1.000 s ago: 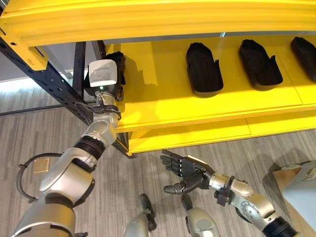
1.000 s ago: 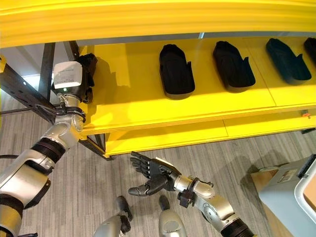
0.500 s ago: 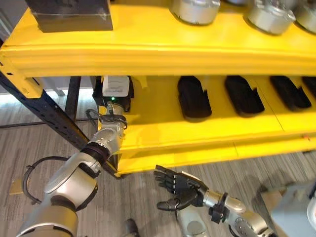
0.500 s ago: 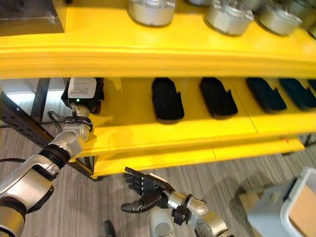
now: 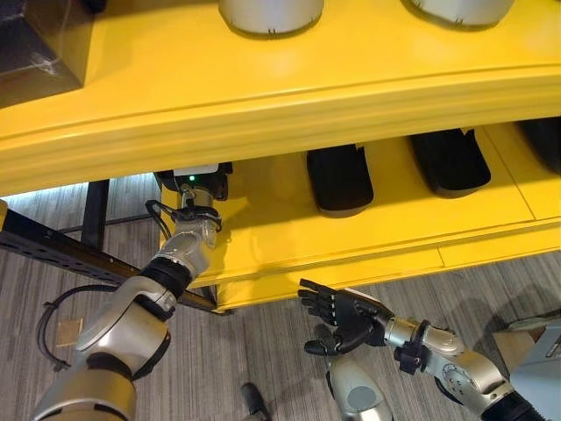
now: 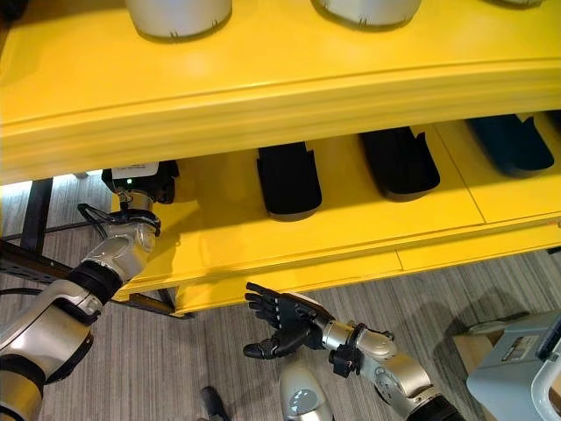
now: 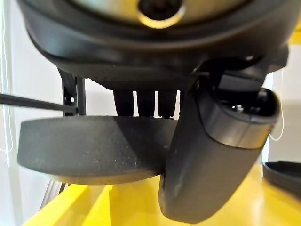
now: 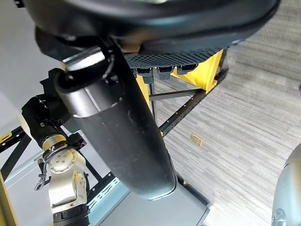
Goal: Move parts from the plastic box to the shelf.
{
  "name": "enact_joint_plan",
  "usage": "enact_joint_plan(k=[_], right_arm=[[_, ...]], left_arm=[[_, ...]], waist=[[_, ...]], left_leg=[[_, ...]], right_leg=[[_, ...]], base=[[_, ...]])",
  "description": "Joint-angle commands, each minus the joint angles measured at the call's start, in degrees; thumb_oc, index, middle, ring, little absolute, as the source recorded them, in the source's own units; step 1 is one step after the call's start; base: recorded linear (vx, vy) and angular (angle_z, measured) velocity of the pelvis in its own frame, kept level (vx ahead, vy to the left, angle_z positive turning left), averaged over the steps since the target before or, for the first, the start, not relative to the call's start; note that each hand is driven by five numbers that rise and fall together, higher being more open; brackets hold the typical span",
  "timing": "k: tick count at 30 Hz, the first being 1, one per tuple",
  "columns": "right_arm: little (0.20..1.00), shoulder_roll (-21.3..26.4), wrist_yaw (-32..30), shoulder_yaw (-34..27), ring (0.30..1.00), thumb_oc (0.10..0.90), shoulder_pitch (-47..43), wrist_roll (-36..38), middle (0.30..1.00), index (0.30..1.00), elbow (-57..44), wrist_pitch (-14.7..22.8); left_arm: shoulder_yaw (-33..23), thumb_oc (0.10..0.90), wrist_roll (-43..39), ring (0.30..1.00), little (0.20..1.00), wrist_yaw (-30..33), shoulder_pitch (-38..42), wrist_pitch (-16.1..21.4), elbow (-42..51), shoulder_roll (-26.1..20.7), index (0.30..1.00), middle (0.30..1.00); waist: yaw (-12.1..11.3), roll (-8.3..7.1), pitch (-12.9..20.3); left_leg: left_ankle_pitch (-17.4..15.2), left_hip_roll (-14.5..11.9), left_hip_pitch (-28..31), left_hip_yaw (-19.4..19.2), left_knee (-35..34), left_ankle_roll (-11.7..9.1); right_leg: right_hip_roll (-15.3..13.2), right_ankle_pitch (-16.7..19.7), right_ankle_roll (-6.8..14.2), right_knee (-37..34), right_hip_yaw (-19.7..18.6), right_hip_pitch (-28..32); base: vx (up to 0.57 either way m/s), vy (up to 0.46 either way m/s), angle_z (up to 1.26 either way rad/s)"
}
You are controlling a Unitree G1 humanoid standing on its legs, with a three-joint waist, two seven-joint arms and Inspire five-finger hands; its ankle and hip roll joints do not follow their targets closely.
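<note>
- At the left end of the lower yellow shelf (image 5: 289, 237), the left hand (image 7: 211, 155) grips a matte black part (image 7: 94, 148): a flat, round-edged slab with a finely grainy surface, pinched between the thumb in front and the fingers (image 7: 146, 103) behind, held just above the smooth yellow board
- From the head views, that hand (image 5: 195, 184) is tucked beneath the upper shelf beam (image 5: 263, 114), a thick glossy yellow rail with rounded ridges
- On the same lower board lie more black parts (image 5: 340, 178), elongated tray-like shells with raised rims, set side by side and apart from one another; a further one sits to the right (image 6: 401, 164)
- On the upper level stand pale, cylindrical metal-looking pieces (image 5: 270, 13) and, at the far left, a dark block (image 5: 35, 48)
- A black perforated steel upright (image 5: 61, 250) carries the shelf at its left side
- The right hand (image 5: 351, 317) hangs low before the shelf over grey striped flooring (image 5: 263, 351), fingers spread and loosely bent, holding nothing
- At the lower right edge shows the corner of a grey plastic box (image 6: 517, 368)
</note>
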State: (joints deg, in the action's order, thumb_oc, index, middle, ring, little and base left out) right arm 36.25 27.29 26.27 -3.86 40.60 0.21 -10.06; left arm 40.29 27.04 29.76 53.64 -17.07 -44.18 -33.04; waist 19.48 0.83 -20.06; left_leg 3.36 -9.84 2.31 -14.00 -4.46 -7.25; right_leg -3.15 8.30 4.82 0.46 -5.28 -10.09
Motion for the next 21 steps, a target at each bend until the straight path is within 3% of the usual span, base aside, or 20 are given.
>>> enact_joint_plan(k=[1,11,16,21], right_arm=[[1.0,-1.73,2.37,0.68,1.0,0.9,-3.72,1.26,1.0,1.0,-5.25,3.8],[1.0,-2.82,1.73,0.56,1.0,0.9,-6.83,3.77,1.0,1.0,-3.99,4.55],[1.0,-4.64,0.09,0.2,1.0,0.9,-9.31,6.82,1.0,1.0,-3.48,2.23],[1.0,-6.23,-2.77,0.65,1.0,0.9,-12.82,6.58,1.0,1.0,-2.31,2.46]], left_arm=[[-2.36,0.4,-3.34,0.3,0.3,4.97,9.23,-2.4,-0.59,-3.61,0.3,0.3],[-4.07,0.4,-6.33,0.3,0.3,6.93,4.85,-3.22,4.93,-0.07,0.3,0.3],[-4.08,0.4,-4.73,0.3,0.3,6.0,4.8,-4.73,7.64,2.02,0.3,0.3],[-3.04,0.4,-6.01,0.3,0.3,4.5,6.59,-7.29,10.24,2.8,0.3,0.3]], waist=[[0.69,-1.83,2.94],[-0.9,-1.96,0.12],[-2.49,-2.41,-2.14],[-4.02,-3.08,-4.49]], left_leg=[[-2.22,-3.06,-4.32,2.21,7.08,1.02],[-2.48,-2.84,-7.61,6.22,9.58,1.05],[-4.11,-2.71,-12.93,8.59,16.57,1.32],[-6.53,-2.31,-18.43,10.73,24.48,2.06]], right_leg=[[-3.27,-9.19,2.93,10.02,-2.46,-1.24],[-2.67,-11.75,1.79,14.31,-2.57,-3.66],[-2.78,-14.76,0.5,21.77,-1.36,-7.57],[-3.31,-17.79,-0.76,29.91,-0.16,-11.75]], base=[[-0.17,0.039,-0.06],[-0.12,-0.022,0.0],[-0.16,-0.056,0.2],[-0.16,-0.063,0.22]])
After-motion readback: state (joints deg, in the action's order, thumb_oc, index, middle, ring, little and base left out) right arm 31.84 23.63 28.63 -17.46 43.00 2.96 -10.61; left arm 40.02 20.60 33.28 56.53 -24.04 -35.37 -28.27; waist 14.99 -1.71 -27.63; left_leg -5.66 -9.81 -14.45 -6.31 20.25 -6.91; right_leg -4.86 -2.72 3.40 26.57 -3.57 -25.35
